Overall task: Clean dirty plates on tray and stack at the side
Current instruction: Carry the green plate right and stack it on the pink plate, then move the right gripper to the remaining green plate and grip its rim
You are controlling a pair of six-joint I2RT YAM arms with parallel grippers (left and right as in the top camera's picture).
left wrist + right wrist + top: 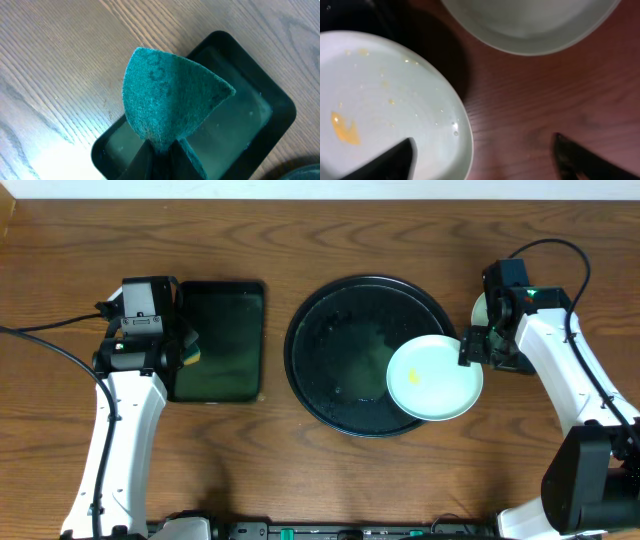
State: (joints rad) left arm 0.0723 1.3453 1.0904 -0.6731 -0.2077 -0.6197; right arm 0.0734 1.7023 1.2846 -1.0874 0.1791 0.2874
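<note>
Left gripper (161,159) is clamped on a green scouring pad (170,95). The two fingers pinch the pad's lower end so that it folds and fans upward toward the wrist camera. Under the pad lies the rectangular dark-green tray (245,125), with a wet sheen on its floor, and the wooden table (60,60) shows around it. From overhead, this gripper hangs over the left edge of that tray, on the left side of the table.

On the other side, the right gripper (485,141) has its jaws wide apart and grips nothing. One finger sits over the inner face of a pale mint plate (385,90) and the other over bare wood, so the plate's rim lies between them. Whether the near finger touches the plate cannot be told. A yellow smear (342,127) marks the plate's left part, with small yellowish specks scattered above it.

Just past the plate, a second plate (530,25), whitish, rests on the table with wood showing between the two. Overhead, most of it is hidden under the right arm.

The smeared plate lies on the right side of the round black tray (340,330), overhanging its right rim. The tray's glossy floor looks wet, and it sits mid-table, apart from the green one.
</note>
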